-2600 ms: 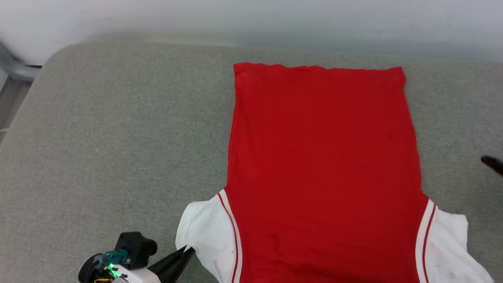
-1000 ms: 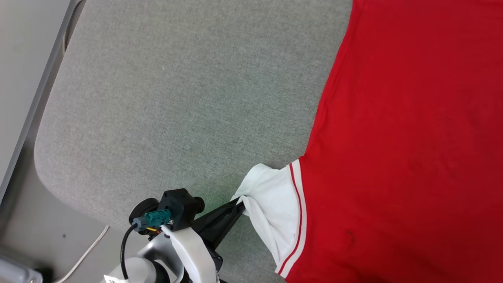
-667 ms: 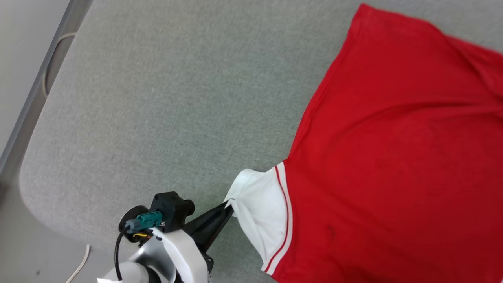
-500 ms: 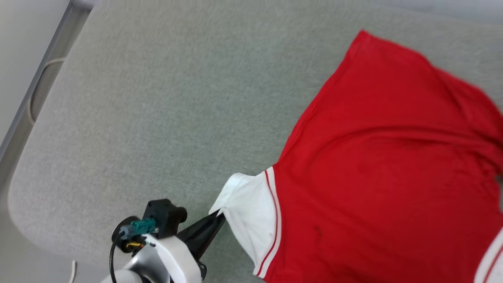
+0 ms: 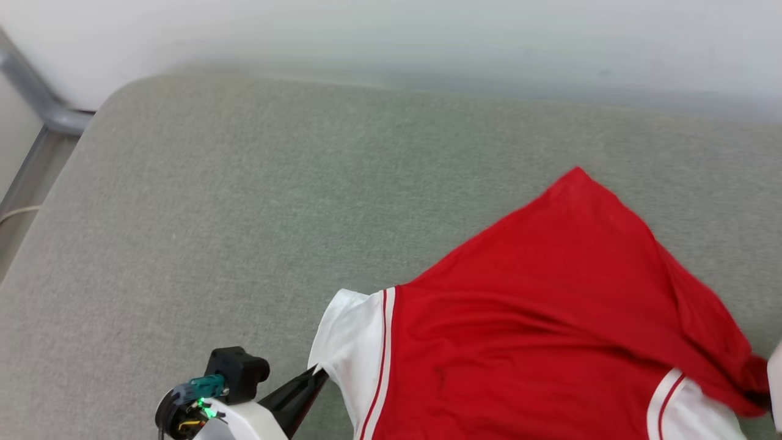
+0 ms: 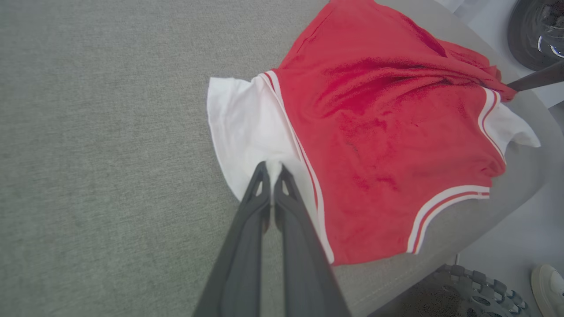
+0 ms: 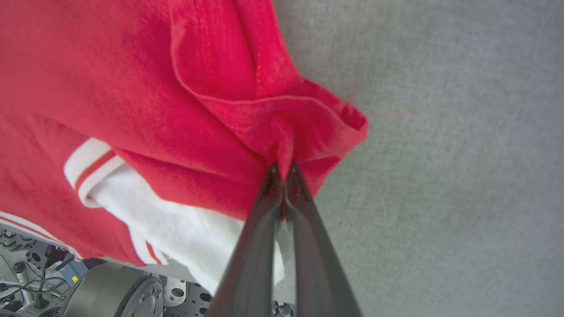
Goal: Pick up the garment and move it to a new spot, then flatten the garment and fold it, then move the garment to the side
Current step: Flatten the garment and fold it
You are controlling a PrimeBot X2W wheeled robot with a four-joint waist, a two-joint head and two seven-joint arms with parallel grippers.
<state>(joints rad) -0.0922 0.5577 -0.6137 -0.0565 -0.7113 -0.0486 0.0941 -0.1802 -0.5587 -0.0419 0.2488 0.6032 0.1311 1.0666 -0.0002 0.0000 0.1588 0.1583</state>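
The garment (image 5: 537,318) runs off the head view's bottom edge, a red fold partly covering one sleeve (image 5: 693,410).

A grey-green upholstered cushion (image 5: 214,201) sits against a pale wall (image 5: 391,30).

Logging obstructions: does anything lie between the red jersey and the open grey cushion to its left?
Nothing visible does. The left claw pinches the white sleeve of the red jersey T-shirt, the right claw a red corner, on the grey fabric cushion.
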